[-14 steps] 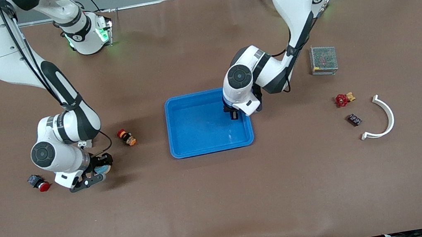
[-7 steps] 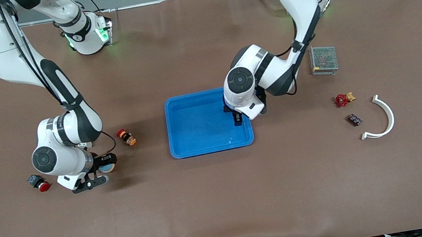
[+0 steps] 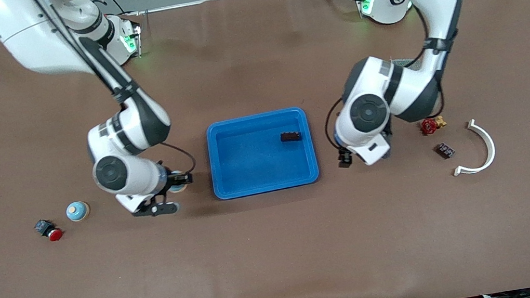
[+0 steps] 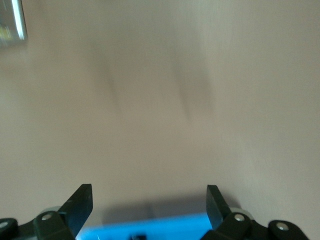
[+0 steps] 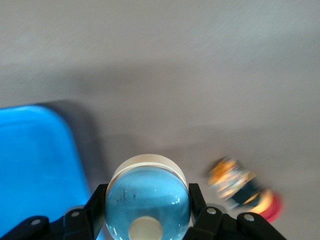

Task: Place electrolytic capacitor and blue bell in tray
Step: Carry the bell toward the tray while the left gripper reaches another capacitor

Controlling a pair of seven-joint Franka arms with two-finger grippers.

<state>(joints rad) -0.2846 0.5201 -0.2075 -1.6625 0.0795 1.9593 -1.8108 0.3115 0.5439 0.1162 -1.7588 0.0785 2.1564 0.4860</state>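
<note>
The bright-blue tray [image 3: 247,172] lies mid-table. In it, near the corner toward the left arm's base, rests the electrolytic capacitor [image 3: 290,136], a small dark block. My left gripper [image 3: 345,159] hangs open and empty over the table just outside the tray, toward the left arm's end; its wrist view shows the gripper [image 4: 148,205] with the tray's rim [image 4: 165,226] below. My right gripper [image 3: 169,192] is shut on a blue bell [image 3: 177,186] beside the tray. In its wrist view the right gripper [image 5: 146,212] clamps the bell's [image 5: 147,192] dome, next to the tray [image 5: 35,165].
A second blue bell [image 3: 77,211] and a red push button [image 3: 50,231] sit toward the right arm's end. An orange-and-red button [image 5: 245,192] lies near the right gripper. A red valve [image 3: 429,125], dark chip [image 3: 444,150] and white curved piece [image 3: 483,148] lie toward the left arm's end.
My left gripper opened, left the capacitor in the tray and drew out toward the left arm's end. The right gripper carried its blue bell toward the tray, uncovering a second bell.
</note>
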